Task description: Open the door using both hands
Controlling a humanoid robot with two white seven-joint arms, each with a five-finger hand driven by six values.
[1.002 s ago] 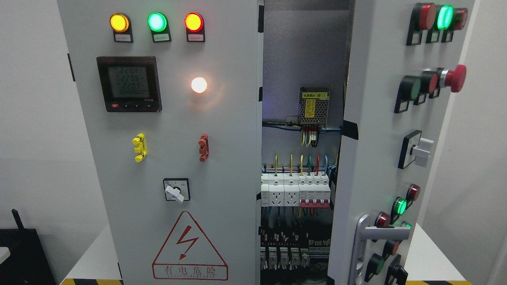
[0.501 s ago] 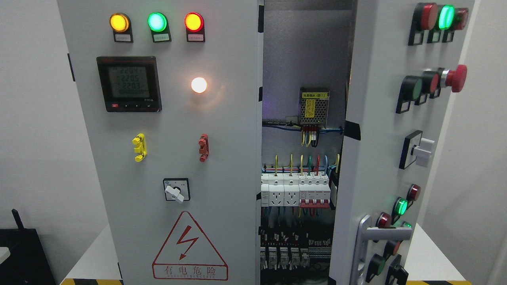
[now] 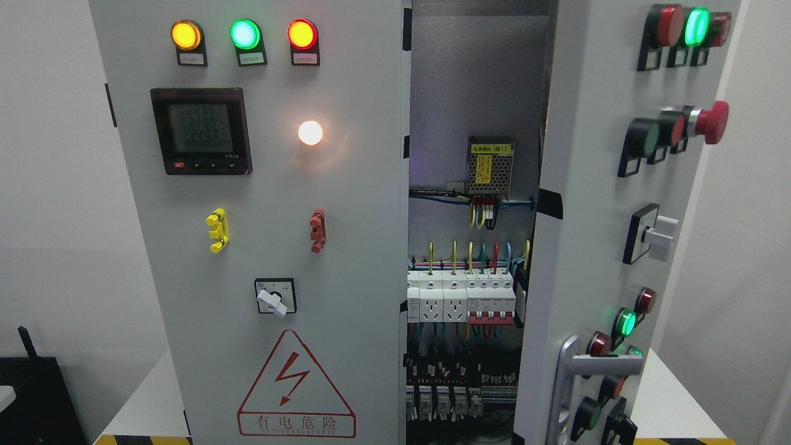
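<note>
A grey electrical cabinet fills the head view. Its right door [image 3: 587,247] stands swung part-way open toward me, with a silver lever handle [image 3: 596,366] near its lower edge and several push buttons on its face. The left door [image 3: 272,185] is shut and carries a meter, four lamps and a warning triangle. Between them the inside [image 3: 469,259] shows with breakers and coloured wires. Neither of my hands nor arms is in view.
The cabinet stands on a white table [image 3: 673,395] with yellow-black tape at its front edge. A red emergency stop button [image 3: 710,122] sticks out from the open door. A black object [image 3: 31,395] sits at the lower left. White walls lie on both sides.
The right door has swung a little further open, its edge shifting slightly right. Nothing else has moved.
</note>
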